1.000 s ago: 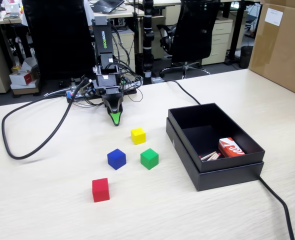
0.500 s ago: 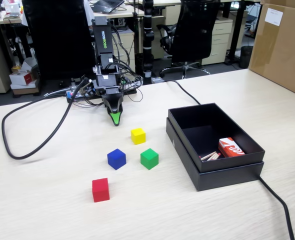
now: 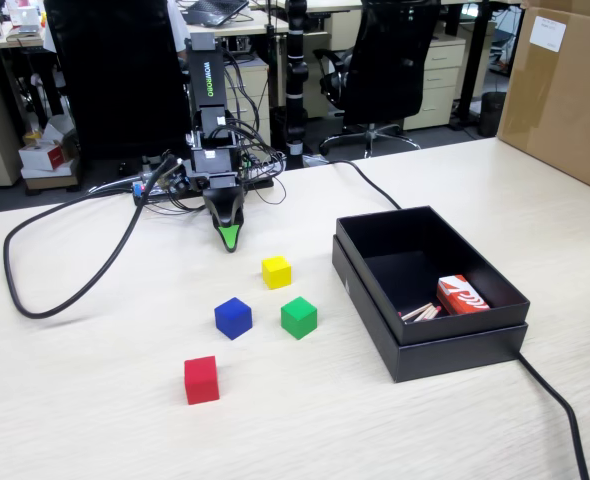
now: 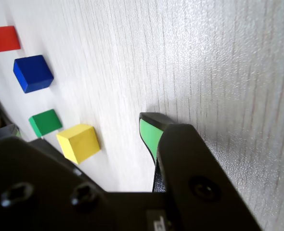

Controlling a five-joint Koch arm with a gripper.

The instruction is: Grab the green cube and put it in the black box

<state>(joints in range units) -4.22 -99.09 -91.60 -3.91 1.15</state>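
Green cube [image 3: 299, 317] free on table | black box [image 3: 430, 290] only in fixed view | tool [image 4: 149, 126] jaws overlap, state unclear

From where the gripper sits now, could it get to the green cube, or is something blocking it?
Probably yes: the gripper rests apart from the green cube, whose top is bare. The yellow cube lies near that path.

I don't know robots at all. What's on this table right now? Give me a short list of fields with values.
arm: gripper tip pointing down near the table, holding nothing
gripper open or shut: cannot tell
green cube: on the table, left of the black box in the fixed view, untouched
black box: open, holds a red and white packet
other cubes: yellow cube, blue cube, red cube, all on the table
nearest cube to gripper: yellow
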